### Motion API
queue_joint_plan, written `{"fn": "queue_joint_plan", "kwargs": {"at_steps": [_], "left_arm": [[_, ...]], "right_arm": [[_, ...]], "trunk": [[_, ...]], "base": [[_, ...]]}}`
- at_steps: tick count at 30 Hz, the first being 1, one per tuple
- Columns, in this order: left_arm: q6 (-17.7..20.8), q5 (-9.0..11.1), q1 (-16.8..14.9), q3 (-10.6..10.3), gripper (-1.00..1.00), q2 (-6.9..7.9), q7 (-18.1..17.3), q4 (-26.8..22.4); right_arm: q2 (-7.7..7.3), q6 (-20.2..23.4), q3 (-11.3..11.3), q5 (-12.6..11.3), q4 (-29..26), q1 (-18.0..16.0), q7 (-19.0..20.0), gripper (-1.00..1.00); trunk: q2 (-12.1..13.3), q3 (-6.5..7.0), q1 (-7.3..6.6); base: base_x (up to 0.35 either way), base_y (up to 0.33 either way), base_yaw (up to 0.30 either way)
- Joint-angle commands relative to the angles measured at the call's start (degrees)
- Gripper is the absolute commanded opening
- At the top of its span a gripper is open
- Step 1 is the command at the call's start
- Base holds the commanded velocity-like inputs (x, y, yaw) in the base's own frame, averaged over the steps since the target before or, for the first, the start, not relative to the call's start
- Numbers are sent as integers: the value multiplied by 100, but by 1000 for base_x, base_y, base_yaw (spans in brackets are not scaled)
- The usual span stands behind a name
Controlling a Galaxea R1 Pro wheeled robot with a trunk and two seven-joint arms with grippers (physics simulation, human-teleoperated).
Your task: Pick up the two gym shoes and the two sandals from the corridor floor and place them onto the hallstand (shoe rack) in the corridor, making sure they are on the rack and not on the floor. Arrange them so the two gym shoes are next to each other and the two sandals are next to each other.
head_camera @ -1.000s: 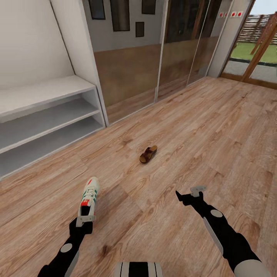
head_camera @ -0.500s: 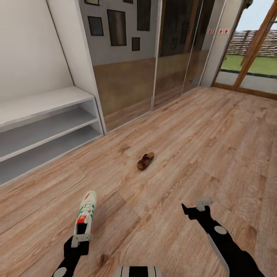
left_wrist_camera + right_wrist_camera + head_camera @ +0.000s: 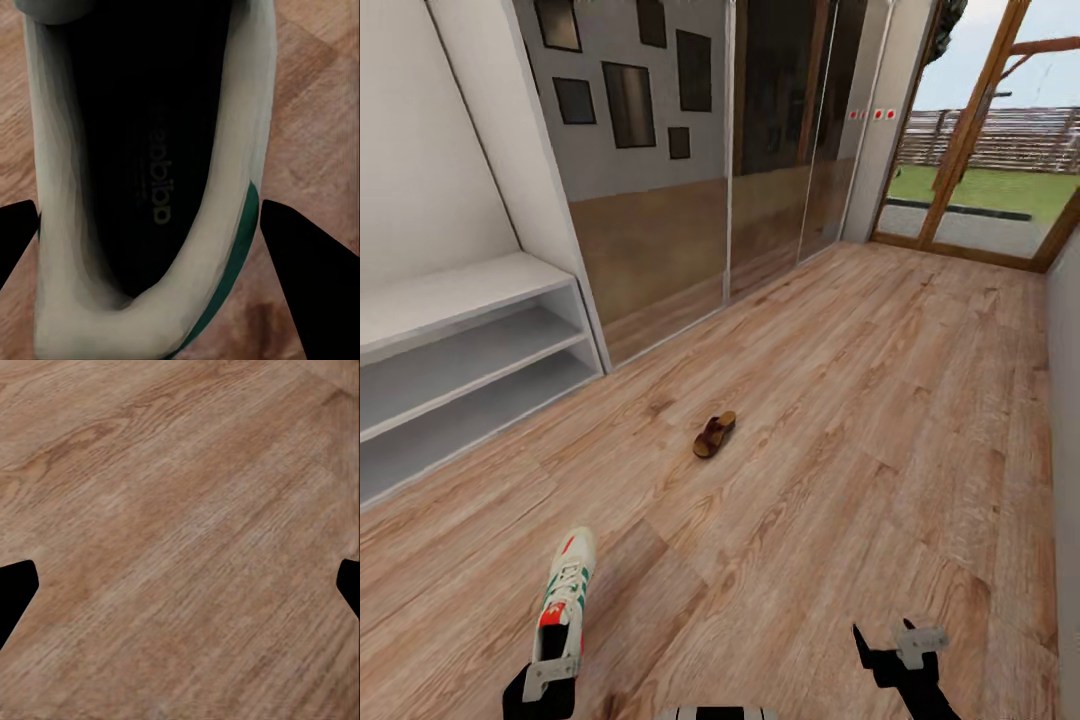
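Note:
One gym shoe, off-white with green stripes and red accents, points away from me with its heel in my left gripper, which is shut on it; whether its sole touches the corridor floor I cannot tell. In the left wrist view a black finger sits on each side of the heel. One brown sandal lies on the floor, farther ahead. My right gripper is open and empty over bare planks. The hallstand, pale grey with two open shelves, stands at the left.
Mirrored sliding doors line the wall beyond the hallstand. A wood-framed glass door to a garden closes the corridor's far end. A wall runs along the right edge. Open flooring stretches between the sandal and the far door.
The whole picture has shifted: the camera has risen, showing more of the corridor's far end, and both arms sit lower in view. The shoe stays in my left gripper.

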Motion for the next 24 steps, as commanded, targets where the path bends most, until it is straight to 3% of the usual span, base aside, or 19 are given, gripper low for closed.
{"fn": "queue_joint_plan", "kwargs": {"at_steps": [1, 4, 11, 24], "left_arm": [[-93, -20, 89, 64, -100, 0, 6, 0], [-341, -23, 251, 153, -100, -2, 1, 14], [-366, -18, 278, 159, -100, -3, 0, 97], [-417, -8, 287, 151, -100, -7, 0, 121]], "right_arm": [[2, -365, 25, -65, 381, 2, 21, 100], [19, -882, 25, -79, 989, 10, 20, 100], [43, -919, 27, -80, 1102, 11, 19, 100], [205, -922, 21, -67, 1119, 11, 19, 100]], "trunk": [[40, 23, -24], [160, 99, -90], [441, 278, -243], [441, 377, -243]], "base": [[0, 0, -196], [0, 0, -195], [0, 0, -190], [0, 0, -187]]}}
